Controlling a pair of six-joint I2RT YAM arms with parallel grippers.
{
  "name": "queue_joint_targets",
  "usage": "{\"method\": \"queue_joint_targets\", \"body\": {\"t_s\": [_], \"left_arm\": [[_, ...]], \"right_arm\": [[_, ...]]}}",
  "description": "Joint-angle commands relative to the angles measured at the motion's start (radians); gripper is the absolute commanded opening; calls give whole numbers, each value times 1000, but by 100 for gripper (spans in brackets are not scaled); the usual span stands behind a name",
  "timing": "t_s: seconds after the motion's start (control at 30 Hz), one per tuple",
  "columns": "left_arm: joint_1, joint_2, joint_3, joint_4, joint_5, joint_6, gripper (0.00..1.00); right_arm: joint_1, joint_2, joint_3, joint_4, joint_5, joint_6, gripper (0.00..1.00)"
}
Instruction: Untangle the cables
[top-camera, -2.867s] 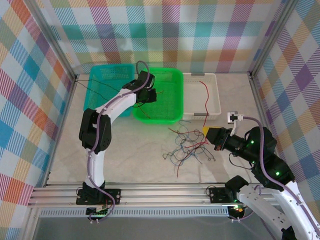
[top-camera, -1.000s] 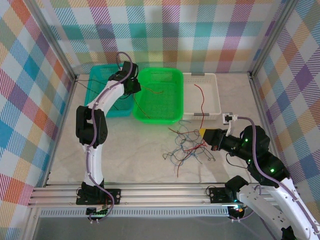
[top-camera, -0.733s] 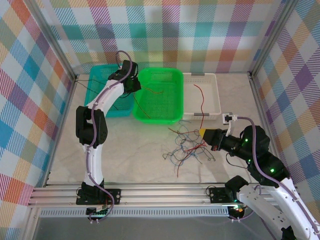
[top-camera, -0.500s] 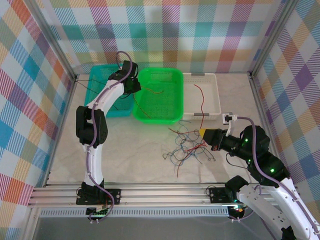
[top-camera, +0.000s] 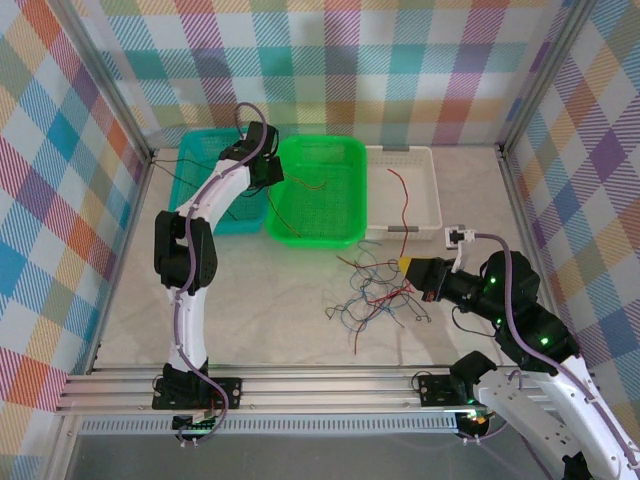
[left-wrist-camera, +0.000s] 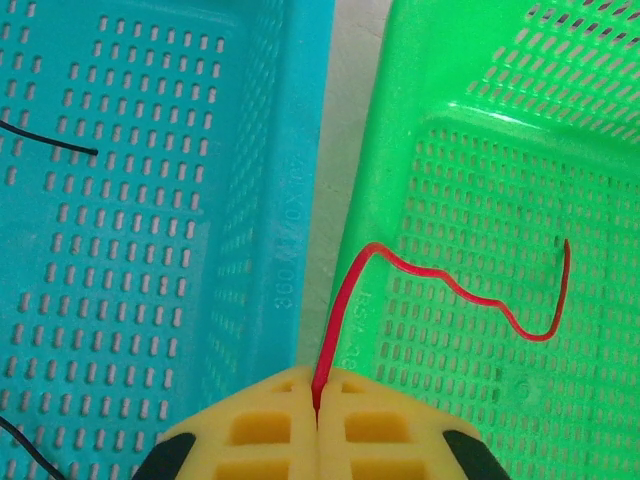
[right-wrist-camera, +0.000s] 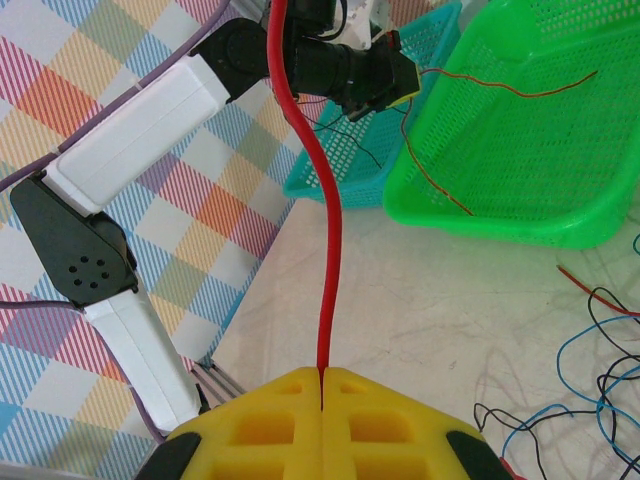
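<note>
The cables (top-camera: 375, 295) lie as a loose tangle of thin red, black, blue and green wires on the table in front of the baskets. My right gripper (top-camera: 408, 265) hovers at the tangle's right edge. It is shut on a red wire (right-wrist-camera: 325, 250) that rises straight out of the closed yellow jaws (right-wrist-camera: 322, 375). My left gripper (top-camera: 268, 172) hangs over the gap between the teal basket (left-wrist-camera: 150, 200) and the green basket (left-wrist-camera: 480, 150). It (left-wrist-camera: 317, 400) is shut on another red wire (left-wrist-camera: 450, 290) that curls into the green basket.
A white tray (top-camera: 430, 185) at the back right is empty. Black wires (left-wrist-camera: 50, 140) lie in the teal basket. Checked walls and metal posts close in the table on three sides. The left arm (right-wrist-camera: 150, 120) stretches along the table's left side.
The left jaws have closed fully on the red wire. Before that, the left gripper moved back and left from over the green basket to its left rim. The right arm has stayed still.
</note>
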Motion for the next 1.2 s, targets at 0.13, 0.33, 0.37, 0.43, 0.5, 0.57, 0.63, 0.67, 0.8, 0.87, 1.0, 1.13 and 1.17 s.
{"method": "queue_joint_targets", "body": {"t_s": [0.13,0.33,0.37,0.43,0.5,0.57,0.63,0.67,0.8,0.87,1.0,1.13,1.17], "left_arm": [[-65,-46,61,-1,13,-7,0],[-141,-29,125,-12,6,-6,0],[-151,-21,137,-17,6,-5,0],[-174,-1,153,-25,-5,-2,0],[-189,22,155,-26,-12,-3,0],[-198,51,154,-27,-15,-5,0],[-211,82,153,-29,-25,-5,0],[-214,95,152,-29,-28,-6,0],[-220,142,142,-19,-32,-17,0],[-219,164,141,-19,-45,-17,0],[-219,201,135,-14,-36,-9,0],[-219,215,128,-8,-5,-5,0],[-219,216,127,-8,-1,-3,0]], "right_arm": [[-3,-2,-8,42,-12,1,0],[-3,0,-12,46,-14,2,0],[-3,-2,-15,46,-13,2,0],[-3,-6,-20,44,-13,3,0],[-3,-9,-23,44,-13,3,0],[-3,-12,-26,43,-12,2,0],[-3,-13,-30,42,-13,2,0],[-3,-11,-31,42,-13,3,0],[-3,-8,-37,44,-19,7,0],[-3,-4,-38,47,-22,10,0],[-3,3,-42,51,-28,13,0],[-3,6,-40,52,-27,15,0],[-3,9,-39,54,-28,16,0]]}}
